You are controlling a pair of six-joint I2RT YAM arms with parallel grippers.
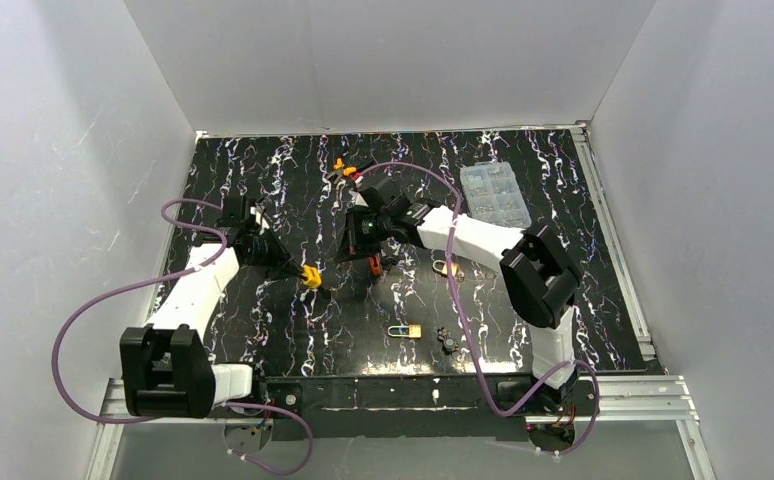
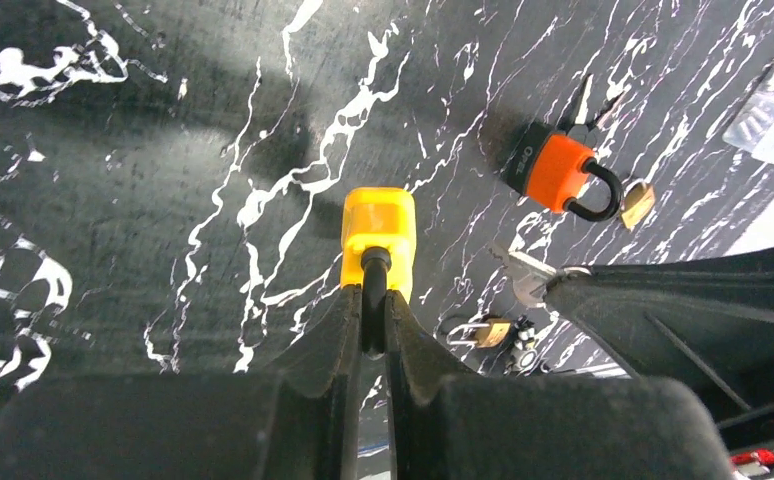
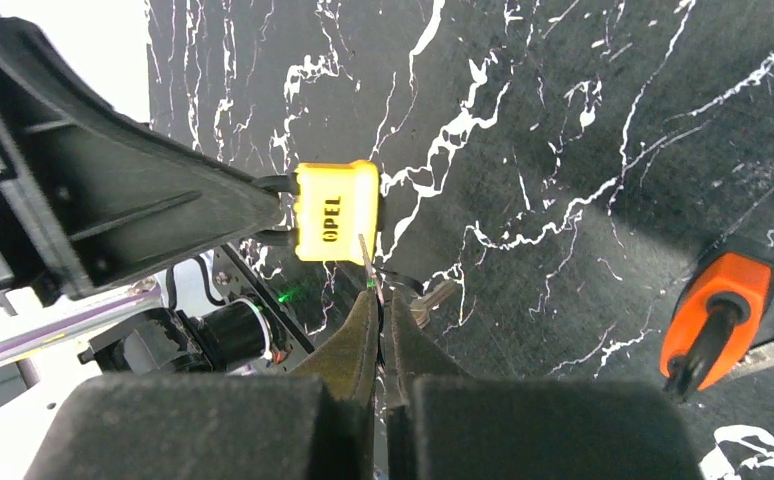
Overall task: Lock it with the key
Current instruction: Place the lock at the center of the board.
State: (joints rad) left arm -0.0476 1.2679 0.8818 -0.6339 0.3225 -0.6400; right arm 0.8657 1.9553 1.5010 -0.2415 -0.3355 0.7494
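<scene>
1. The left tool [image 2: 368, 300] is clamped on the shackle of the yellow padlock [image 2: 377, 225], left of the surface's [image 1: 263, 180] centre.
2. The right tool [image 3: 378, 295] is pinched on a thin key [image 2: 515, 263], its tip just beside that padlock's body.
3. An orange padlock [image 2: 555, 172] lies near the centre.

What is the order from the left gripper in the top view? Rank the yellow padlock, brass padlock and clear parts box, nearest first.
1. yellow padlock: at the tips of the left gripper, clamped by its shackle.
2. brass padlock: toward the near edge, to the right.
3. clear parts box: far right of the table.
</scene>
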